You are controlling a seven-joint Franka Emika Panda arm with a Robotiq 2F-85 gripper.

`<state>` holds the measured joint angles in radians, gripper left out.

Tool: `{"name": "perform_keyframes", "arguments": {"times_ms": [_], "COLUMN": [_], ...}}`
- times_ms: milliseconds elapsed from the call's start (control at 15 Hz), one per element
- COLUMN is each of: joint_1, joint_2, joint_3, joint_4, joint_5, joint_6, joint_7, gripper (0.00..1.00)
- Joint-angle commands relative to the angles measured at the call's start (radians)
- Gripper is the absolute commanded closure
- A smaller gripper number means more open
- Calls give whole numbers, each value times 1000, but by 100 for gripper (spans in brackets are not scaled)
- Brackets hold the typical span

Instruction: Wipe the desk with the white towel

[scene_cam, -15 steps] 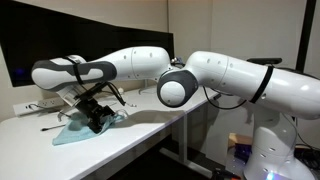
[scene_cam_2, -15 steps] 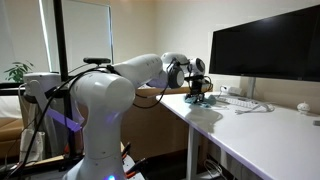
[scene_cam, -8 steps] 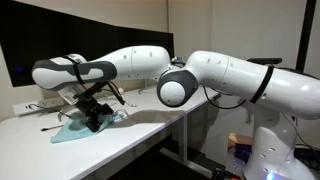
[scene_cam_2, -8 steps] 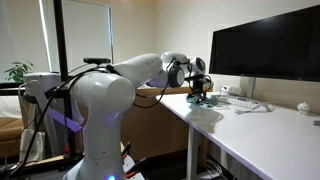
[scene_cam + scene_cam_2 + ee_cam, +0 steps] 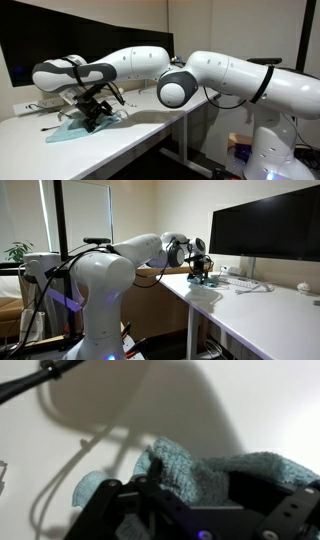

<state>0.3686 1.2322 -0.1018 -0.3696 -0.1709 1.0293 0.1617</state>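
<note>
Surface (image 5: 140,132): long, white. Black monitor (image 5: 265,225) stands along its back edge. White arm (image 5: 230,85) reaches low over the surface. Towel (image 5: 68,132), pale teal, lies bunched and wrinkled near the front edge. Pincer (image 5: 95,120) is down on the towel. Spread, not pinching cloth. In the wrist view, towel folds sit against its dark body.

Office, white desk (image 5: 272,306), large dark monitor (image 5: 265,225), potted plant (image 5: 15,252)
</note>
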Motion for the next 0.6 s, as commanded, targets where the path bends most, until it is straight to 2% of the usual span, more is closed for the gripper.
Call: {"name": "perform_keyframes", "arguments": {"times_ms": [0,400,467,533], "joint_1": [13,28,37,38], "joint_2": [7,-9,-38,-18], "joint_3": [-6,-14,-24,-23], "joint_4": [-6,7,-37,10], "joint_5": [-20,-38,-35,-47], "joint_6": [37,48,71,58], "joint_7": [33,35,41,39], "gripper": [2,0,0,0]}}
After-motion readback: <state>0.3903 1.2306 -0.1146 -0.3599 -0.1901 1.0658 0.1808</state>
